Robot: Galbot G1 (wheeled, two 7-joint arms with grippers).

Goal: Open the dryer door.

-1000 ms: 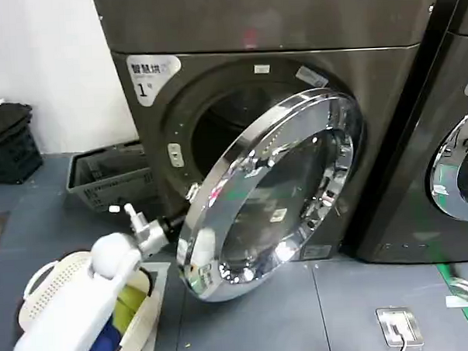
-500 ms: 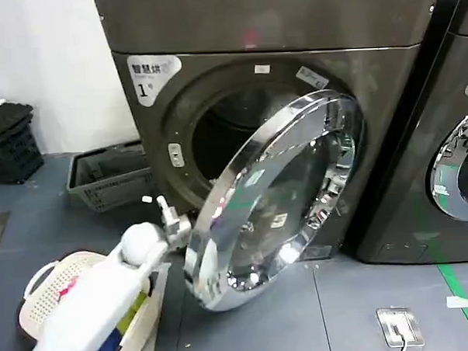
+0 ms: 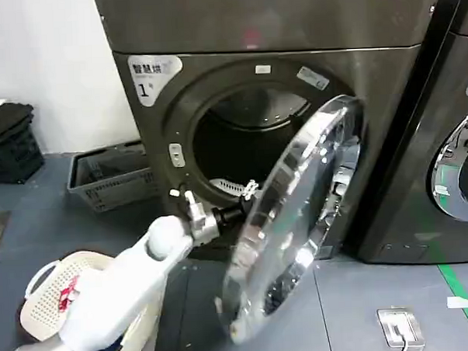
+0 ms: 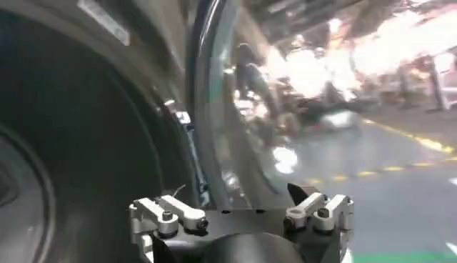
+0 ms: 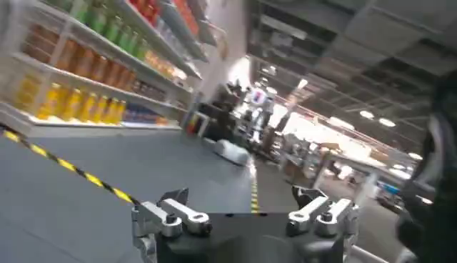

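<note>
Sticker on the dryer (image 3: 338,78), upper left of its front: white sticker (image 3: 150,74) with a large "1" under a row of Chinese characters, too small to read.

Other labels: unreadable.

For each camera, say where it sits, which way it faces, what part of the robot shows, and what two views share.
Head view: on the robot's head, facing forward and down at the dryer and its door; the left arm reaches in, left gripper at the door's edge.
Left wrist view: on the left wrist, facing the door's chrome rim; the left gripper shows.
Right wrist view: on the right wrist, facing shelves; the right gripper shows.
Shared: head and left wrist views both show the door.
</note>
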